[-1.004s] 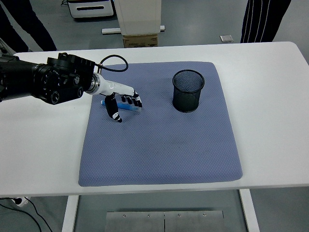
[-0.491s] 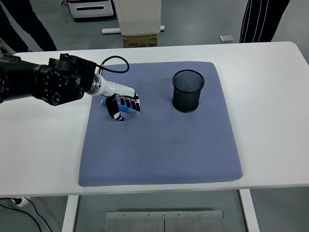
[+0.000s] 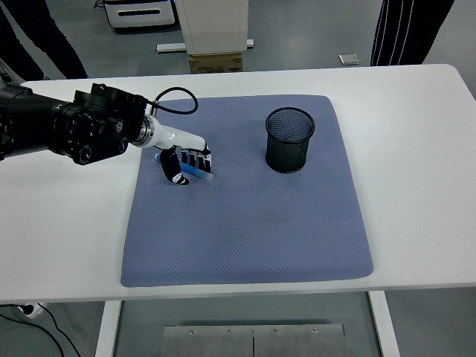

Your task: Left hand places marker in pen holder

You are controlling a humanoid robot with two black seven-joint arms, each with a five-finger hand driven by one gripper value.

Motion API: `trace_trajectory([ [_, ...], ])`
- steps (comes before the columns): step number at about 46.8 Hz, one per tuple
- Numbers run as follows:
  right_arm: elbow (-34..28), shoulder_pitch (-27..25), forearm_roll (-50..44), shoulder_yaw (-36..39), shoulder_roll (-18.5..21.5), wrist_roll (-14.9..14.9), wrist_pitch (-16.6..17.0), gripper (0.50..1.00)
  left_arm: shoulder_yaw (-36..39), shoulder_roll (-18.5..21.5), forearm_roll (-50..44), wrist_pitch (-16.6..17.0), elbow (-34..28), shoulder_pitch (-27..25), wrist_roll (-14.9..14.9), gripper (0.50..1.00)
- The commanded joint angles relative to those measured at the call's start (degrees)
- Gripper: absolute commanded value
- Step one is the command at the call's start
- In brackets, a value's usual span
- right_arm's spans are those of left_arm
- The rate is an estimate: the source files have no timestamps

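Observation:
A blue marker (image 3: 200, 173) lies on the left part of a blue-grey mat (image 3: 253, 223); only its ends show. My left hand (image 3: 187, 164) is down on it, fingers curled over its far side and thumb (image 3: 175, 174) against its near side, shut on the marker. The marker still rests on the mat. A black mesh pen holder (image 3: 290, 140) stands upright and empty on the mat's far right, well to the right of the hand. My right arm is out of view.
The mat covers the middle of the white table (image 3: 424, 193). A black cable (image 3: 175, 95) loops above my left wrist. A person's legs (image 3: 405, 30) stand beyond the table's far right, another person (image 3: 33, 37) at far left. A white column with a box (image 3: 216, 61) stands behind.
My left hand has drawn slightly left and its fingers have curled tighter around the marker. The pen holder has not moved.

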Motion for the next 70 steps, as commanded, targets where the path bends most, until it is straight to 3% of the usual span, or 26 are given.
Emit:
trace_trajectory([
  [1, 0.0, 0.0, 0.0, 0.0, 0.0, 0.0, 0.0, 1.000, 0.0, 0.0, 0.0, 1.2, 0.0, 0.0, 0.1, 0.643],
  [29, 0.0, 0.0, 0.0, 0.0, 0.0, 0.0, 0.0, 1.000, 0.0, 0.1, 0.1, 1.4, 0.1, 0.7, 0.1, 0.607],
  [57, 0.0, 0.0, -0.1, 0.0, 0.0, -0.1, 0.0, 1.000, 0.0, 0.1, 0.1, 1.4, 0.3, 0.8, 0.2, 0.502],
  [70, 0.0, 0.0, 0.0, 0.0, 0.0, 0.0, 0.0, 1.000, 0.0, 0.1, 0.0, 1.2, 0.7, 0.8, 0.2, 0.500],
])
